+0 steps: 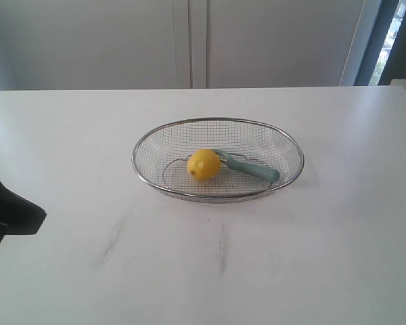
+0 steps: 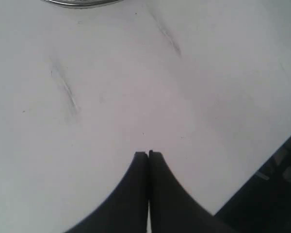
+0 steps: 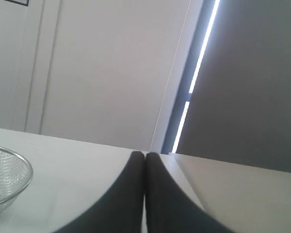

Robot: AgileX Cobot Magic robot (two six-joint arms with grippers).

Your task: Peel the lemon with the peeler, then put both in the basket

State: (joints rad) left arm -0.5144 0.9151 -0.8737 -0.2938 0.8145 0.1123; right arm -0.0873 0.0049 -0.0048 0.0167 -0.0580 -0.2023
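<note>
The yellow lemon (image 1: 204,164) lies inside the wire-mesh basket (image 1: 149,139) at the middle of the white table. The teal peeler (image 1: 252,169) rests in the basket too, its head against the lemon's right side. My left gripper (image 2: 148,154) is shut with nothing in it, hovering over bare table; a sliver of the basket's rim (image 2: 80,3) shows in the left wrist view. A dark part of the left arm (image 1: 10,213) shows at the left edge of the exterior view. My right gripper (image 3: 144,154) is shut and empty, with the basket's end (image 3: 9,179) off to one side.
Faint grey scuff marks (image 1: 111,242) streak the table in front of the basket. Pale cabinet doors (image 1: 189,40) stand behind the table. A second light surface (image 3: 242,194) adjoins the table near the right gripper.
</note>
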